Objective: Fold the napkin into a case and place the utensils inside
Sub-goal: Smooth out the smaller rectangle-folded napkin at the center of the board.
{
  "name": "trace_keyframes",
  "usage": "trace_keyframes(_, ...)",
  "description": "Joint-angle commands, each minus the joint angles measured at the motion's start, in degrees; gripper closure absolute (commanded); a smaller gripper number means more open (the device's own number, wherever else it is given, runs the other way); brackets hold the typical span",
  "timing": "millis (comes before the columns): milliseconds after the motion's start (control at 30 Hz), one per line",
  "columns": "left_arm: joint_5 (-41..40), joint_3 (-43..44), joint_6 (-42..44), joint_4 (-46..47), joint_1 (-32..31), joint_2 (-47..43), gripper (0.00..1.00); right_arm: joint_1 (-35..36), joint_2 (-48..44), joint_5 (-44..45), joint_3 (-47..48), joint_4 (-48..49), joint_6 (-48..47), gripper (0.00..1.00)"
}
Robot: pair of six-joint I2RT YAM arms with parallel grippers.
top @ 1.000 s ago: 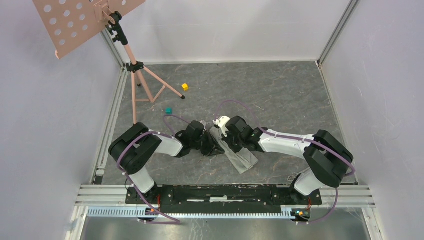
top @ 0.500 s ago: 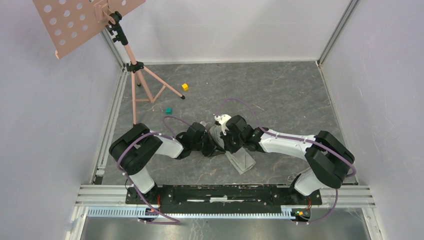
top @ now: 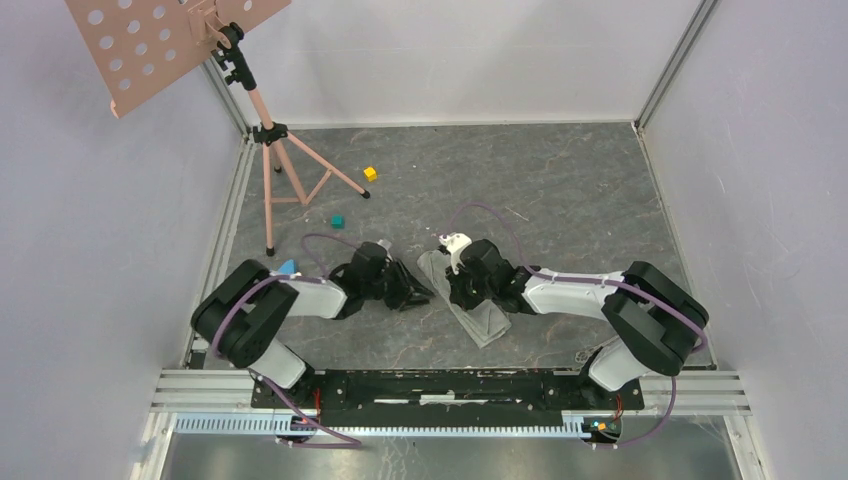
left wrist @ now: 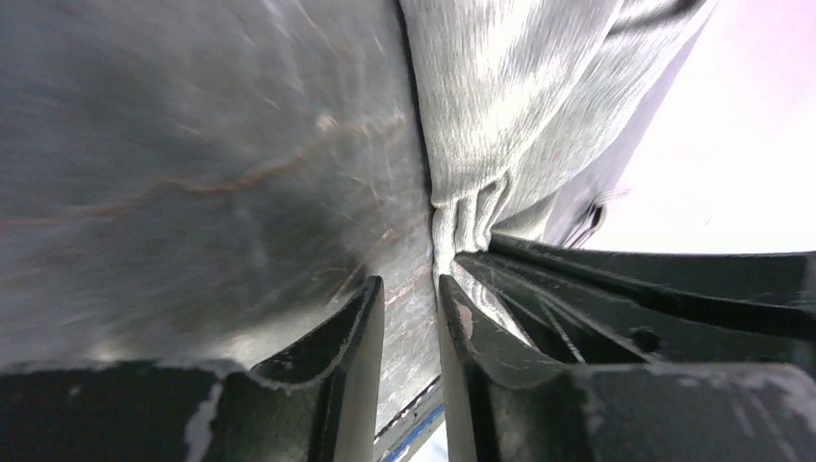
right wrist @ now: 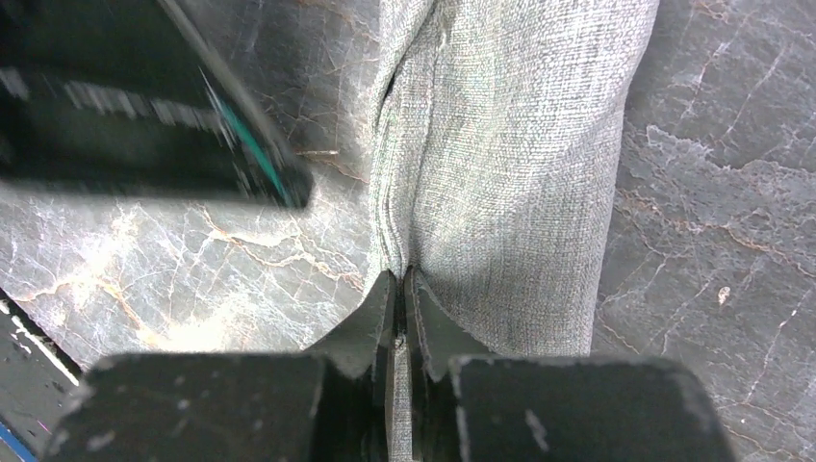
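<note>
Grey-green napkin (top: pixel 488 320), folded to a narrow strip, lies diag. at centre of top view on marble tabletop (top: pixel 570 190). R gripper (right wrist: pixel 398 281) is pinched tight on its long folded edge. L gripper (left wrist: pixel 412 289), just left of centre: jaws slightly apart, nothing betw. them, cloth just beside one finger.

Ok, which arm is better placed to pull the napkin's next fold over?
Probably right. The right gripper is shut on the napkin at its folded edge; the left gripper sits beside the cloth, jaws apart, holding nothing.
</note>
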Motion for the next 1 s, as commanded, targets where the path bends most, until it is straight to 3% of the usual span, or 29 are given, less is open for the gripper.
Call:
trace_keyframes(0,2.85,0.04,9.29,-8.12,7.22,-7.79,0.65,-0.47,0.77,0.70,-3.04,0.22,-0.59,0.90)
trace_keyframes(167,6.88,8.70,13.45,-11.63,10.41,-6.69,0.81,-0.74,0.08,0.30,-3.45,0.83,-0.59,0.92)
trace_keyframes(267,8.73,13.16,13.51,-10.27,10.45,-1.60,0.89,-0.96,-0.23,-0.40,-3.64,1.36,-0.60,1.00)
trace_keyframes(533,9.55,19.10,13.63,-6.74,10.42,11.15,0.93,-0.99,-0.65,-1.82,-3.59,1.86,-0.82,1.00)
trace_keyframes(700,6.69,22.44,16.70,-10.50,11.36,17.26,0.95,-0.65,-2.49,-3.97,-7.30,3.73,-0.86,0.99)
trace_keyframes(867,5.02,23.06,19.74,-16.00,12.09,17.37,0.96,-0.49,-4.97,-5.26,-8.07,3.99,-2.27,0.84)
trace_keyframes(967,5.21,22.80,20.49,-17.14,12.12,16.23,0.97,-0.14,-6.26,-2.71,-4.75,0.90,-4.84,0.67)
